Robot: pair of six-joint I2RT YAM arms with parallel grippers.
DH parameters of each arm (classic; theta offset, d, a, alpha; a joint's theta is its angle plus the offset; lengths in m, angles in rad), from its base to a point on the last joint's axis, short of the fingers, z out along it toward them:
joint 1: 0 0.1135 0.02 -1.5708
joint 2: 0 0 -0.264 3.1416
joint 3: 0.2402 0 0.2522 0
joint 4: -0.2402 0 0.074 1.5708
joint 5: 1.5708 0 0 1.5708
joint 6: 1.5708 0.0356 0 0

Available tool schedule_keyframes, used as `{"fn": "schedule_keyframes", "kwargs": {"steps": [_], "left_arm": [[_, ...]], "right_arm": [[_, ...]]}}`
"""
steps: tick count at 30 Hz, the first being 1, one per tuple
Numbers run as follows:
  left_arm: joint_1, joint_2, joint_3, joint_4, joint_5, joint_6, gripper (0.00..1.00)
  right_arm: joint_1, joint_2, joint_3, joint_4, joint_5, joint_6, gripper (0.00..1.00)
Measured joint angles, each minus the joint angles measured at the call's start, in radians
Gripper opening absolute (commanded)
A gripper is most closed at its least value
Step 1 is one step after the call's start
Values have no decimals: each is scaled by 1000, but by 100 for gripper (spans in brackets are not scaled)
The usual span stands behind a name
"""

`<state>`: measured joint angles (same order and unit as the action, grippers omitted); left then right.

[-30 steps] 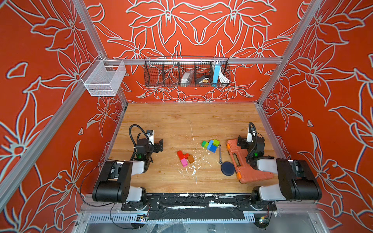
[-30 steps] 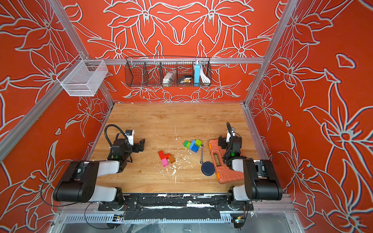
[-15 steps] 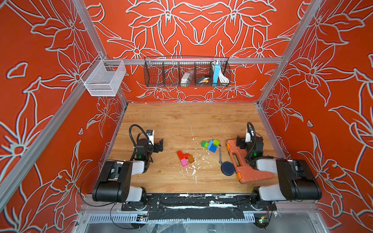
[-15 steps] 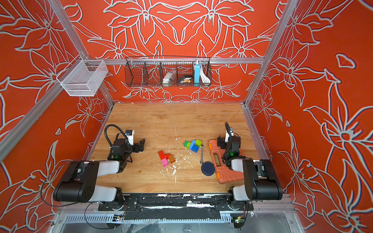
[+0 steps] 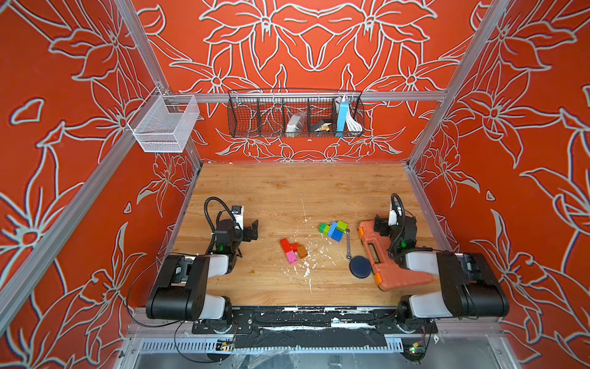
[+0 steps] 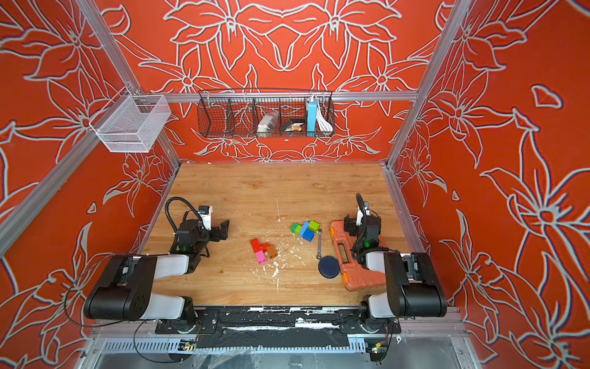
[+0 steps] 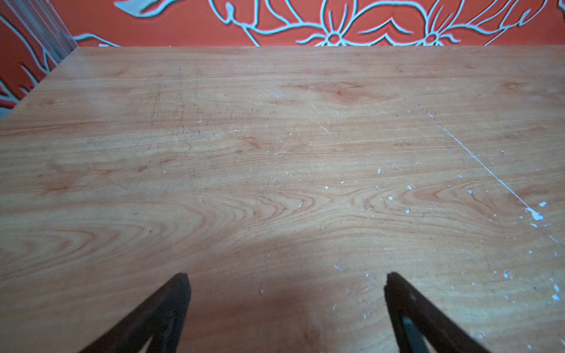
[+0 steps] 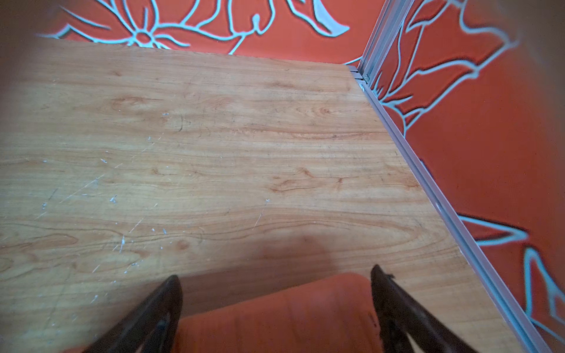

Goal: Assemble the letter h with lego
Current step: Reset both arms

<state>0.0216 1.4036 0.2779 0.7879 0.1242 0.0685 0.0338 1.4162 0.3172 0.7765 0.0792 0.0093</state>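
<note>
Red floral walls box in a scuffed wood-grain tabletop, flecked w/ white chips. We see the lego mid-tabletop in two clumps: green, lime & blue pcs near the wrench, and a red-pink-brown clump nearer the front. Left hand gapes wide over bare wood, holding nothing; right hand likewise wide, empty, over the orange case end. We judge the lego light, rigid, glossy & prone to skid; mostly squat blocks, best pinched across flat side walls, not studs. Pressing pcs together prob. needs the other hand bracing.
</note>
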Motion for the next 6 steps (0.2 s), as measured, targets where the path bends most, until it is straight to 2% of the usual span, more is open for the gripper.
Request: {"fn": "schedule_keyframes", "kwargs": {"steps": [6], "left_arm": [[0, 0, 0, 0, 0, -3, 99]], "right_arm": [[0, 0, 0, -6, 3, -1, 98]]}}
